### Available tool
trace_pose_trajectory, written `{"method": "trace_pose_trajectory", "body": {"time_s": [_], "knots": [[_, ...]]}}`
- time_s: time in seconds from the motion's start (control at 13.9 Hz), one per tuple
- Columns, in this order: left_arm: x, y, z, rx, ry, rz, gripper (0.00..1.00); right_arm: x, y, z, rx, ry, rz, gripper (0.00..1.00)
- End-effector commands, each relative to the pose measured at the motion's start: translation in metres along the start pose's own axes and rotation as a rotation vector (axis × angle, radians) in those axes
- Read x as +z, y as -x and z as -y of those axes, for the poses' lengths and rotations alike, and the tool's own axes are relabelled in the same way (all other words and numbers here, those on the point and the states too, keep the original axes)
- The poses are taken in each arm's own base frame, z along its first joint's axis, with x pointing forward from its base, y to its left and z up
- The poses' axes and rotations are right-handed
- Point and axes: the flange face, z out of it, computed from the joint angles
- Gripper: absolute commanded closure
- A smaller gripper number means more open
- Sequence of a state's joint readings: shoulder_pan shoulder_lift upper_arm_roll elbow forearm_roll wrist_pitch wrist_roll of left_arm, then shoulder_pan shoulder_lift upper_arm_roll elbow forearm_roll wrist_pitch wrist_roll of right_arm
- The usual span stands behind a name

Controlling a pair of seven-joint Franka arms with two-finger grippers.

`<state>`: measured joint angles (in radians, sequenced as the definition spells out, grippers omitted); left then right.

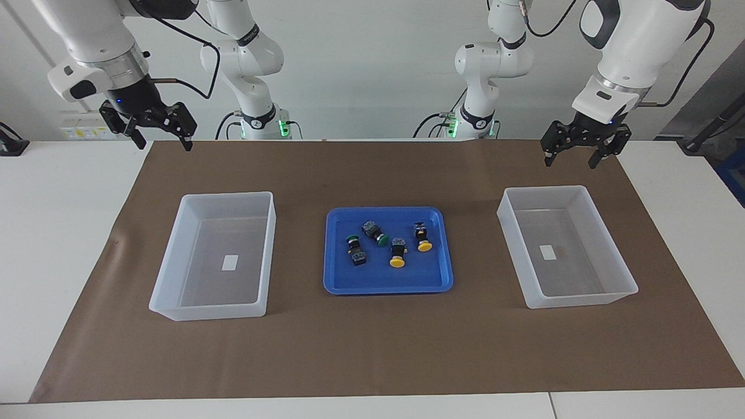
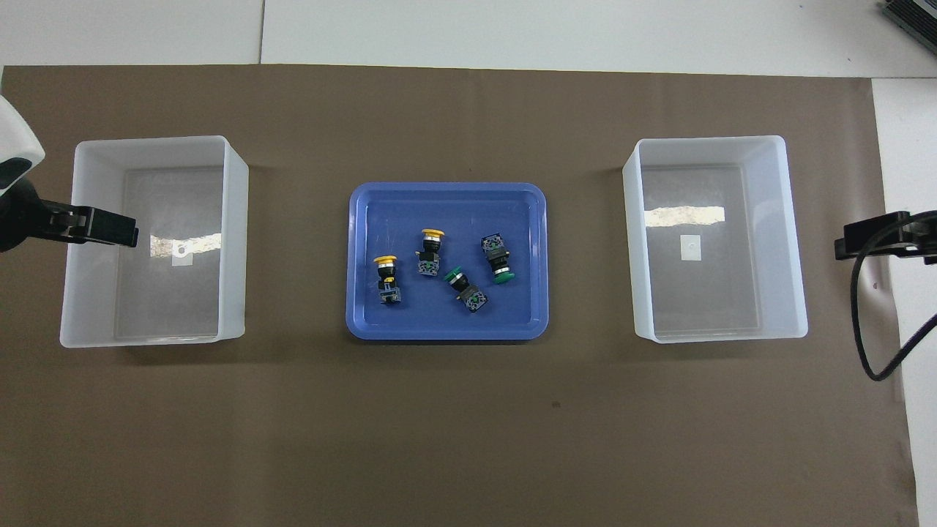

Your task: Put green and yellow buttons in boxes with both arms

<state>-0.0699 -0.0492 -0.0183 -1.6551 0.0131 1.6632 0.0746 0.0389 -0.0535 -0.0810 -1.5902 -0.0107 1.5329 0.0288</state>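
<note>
Four small push-button switches with black blocky bodies lie on their sides in a shallow blue plastic tray [image 1: 389, 285] at the middle of a brown paper mat [image 1: 372, 349] on the white worktop [image 1: 52, 244]. The two green-capped buttons [image 1: 381, 240] [image 1: 353, 239] lie toward the right arm's end of the tray, the two yellow-capped buttons [image 1: 397, 262] [image 1: 425, 246] toward the left arm's end; none touches another. A translucent white plastic box [image 1: 169, 273] sits well apart from the tray toward the right arm's end, its twin box [image 1: 617, 273] toward the left arm's end, and each holds only a small white label. The right end effector [image 1: 158, 141] hangs raised toward its own end of the mat, fingers spread and holding nothing. The left end effector [image 1: 573, 160] hangs likewise over its box, fingers parted and bare.
</note>
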Motion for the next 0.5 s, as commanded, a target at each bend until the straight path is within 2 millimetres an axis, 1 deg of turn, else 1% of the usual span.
{"method": "trace_pose_trajectory", "body": {"time_s": [0.0, 0.14, 0.22, 0.43], "knots": [[-0.0132, -0.0045, 0.0023, 0.001, 0.001, 0.040, 0.00, -0.0012, 0.0053, -0.0006, 0.015, -0.002, 0.002, 0.00], [-0.0114, 0.0018, -0.0001, -0.004, 0.004, 0.059, 0.00, -0.0009, 0.0063, 0.0003, 0.039, -0.003, 0.007, 0.00], [-0.0107, 0.0011, 0.0015, -0.005, 0.005, 0.053, 0.00, -0.0007, 0.0068, 0.0027, 0.036, -0.003, 0.010, 0.00], [-0.0086, -0.0036, 0.0046, -0.015, 0.019, 0.052, 0.00, 0.0019, 0.0091, 0.0018, 0.035, -0.003, 0.012, 0.00]]}}
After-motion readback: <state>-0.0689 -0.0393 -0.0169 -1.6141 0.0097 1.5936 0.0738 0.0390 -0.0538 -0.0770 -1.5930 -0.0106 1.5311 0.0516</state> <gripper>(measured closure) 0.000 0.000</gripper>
